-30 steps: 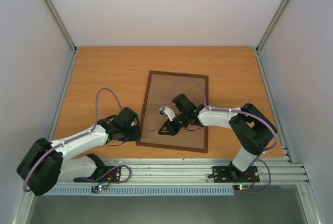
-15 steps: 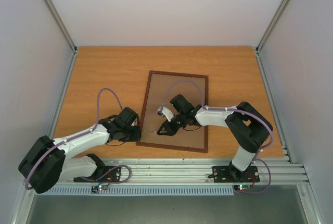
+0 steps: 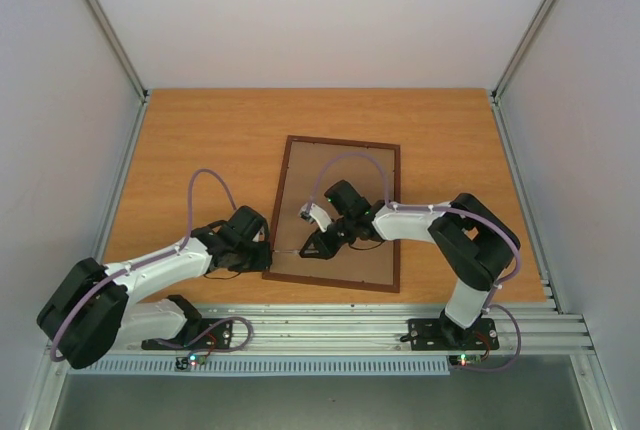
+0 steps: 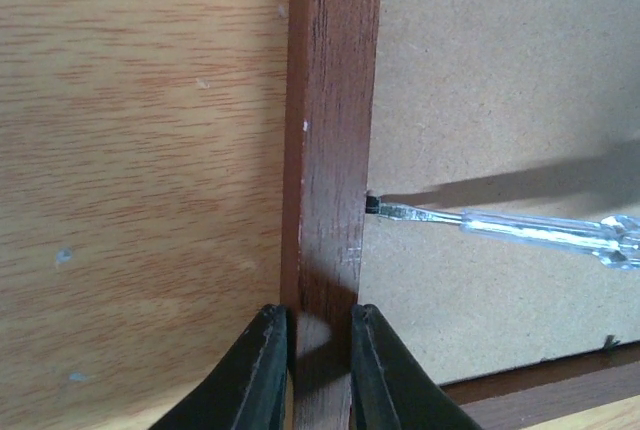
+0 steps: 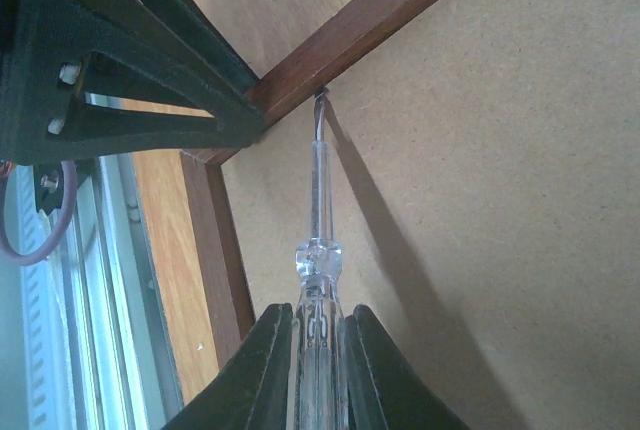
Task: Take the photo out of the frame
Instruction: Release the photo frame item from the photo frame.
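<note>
Though unclear from above, wrist views show the screwdriver point(image 4: 520, 230) touching the frame point(image 4: 330, 150).

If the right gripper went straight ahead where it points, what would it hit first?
Probably the frame: the screwdriver it holds has its tip at the side rail's inner edge.

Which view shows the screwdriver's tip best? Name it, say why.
Left wrist: the screwdriver lies sideways, its dark tip at the inner edge of the frame. The right wrist view looks along the clear handle from the right gripper, foreshortening the tip. The top view gives a faint line.
</note>
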### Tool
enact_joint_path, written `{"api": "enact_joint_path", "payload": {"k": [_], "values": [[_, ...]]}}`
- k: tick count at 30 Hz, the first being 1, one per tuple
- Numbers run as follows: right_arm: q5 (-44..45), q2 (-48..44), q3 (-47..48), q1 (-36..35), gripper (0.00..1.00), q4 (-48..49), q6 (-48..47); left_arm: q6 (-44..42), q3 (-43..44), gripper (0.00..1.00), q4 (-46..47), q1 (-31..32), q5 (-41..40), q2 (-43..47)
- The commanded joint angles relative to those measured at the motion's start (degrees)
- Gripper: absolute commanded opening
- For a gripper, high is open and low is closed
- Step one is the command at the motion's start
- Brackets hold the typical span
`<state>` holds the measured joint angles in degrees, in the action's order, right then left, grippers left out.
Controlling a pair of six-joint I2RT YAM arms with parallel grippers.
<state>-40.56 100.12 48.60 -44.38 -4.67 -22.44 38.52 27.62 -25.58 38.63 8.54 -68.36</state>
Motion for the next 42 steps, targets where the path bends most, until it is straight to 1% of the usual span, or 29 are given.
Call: {"api": "enact_joint_path", "payload": {"k": [1,10,14,18,28,36,38,42], "values": [[0.8,1.0,1.4,-0.5,0.01,0.8,0.6,-0.3,-1.1,0.17,2.6,0.1,1.5,-1.2],[1.1,1.7,2.6,-1.3,0.01,0.0,0.7,-0.5,-1.8,0.14,3.8,0.1,2.7,-1.4],[2.3,0.8,4.5,-1.7,0.01,-2.3,2.2,-1.3,-2.3,0.14,5.6,0.2,4.0,-1.5],[4.3,0.7,8.2,-2.1,0.01,-7.6,3.3,-1.5,-3.1,0.13,7.3,0.2,5.0,-1.6],[7.8,2.7,20.8,-5.2,0.01,-23.2,4.1,-1.8,-5.0,0.13,10.8,0.2,6.9,-0.7],[11.7,5.7,30.5,-7.8,0.01,-33.2,4.2,-1.4,-7.2,0.12,15.2,0.2,9.1,-0.8],[12.7,6.5,32.7,-8.4,0.01,-35.0,4.2,-0.9,-7.8,0.1,16.6,0.3,9.7,-0.8],[14.3,8.2,36.8,-9.9,0.01,-38.3,4.3,-0.3,-8.8,0.09,19.0,0.5,10.6,-0.6]]}}
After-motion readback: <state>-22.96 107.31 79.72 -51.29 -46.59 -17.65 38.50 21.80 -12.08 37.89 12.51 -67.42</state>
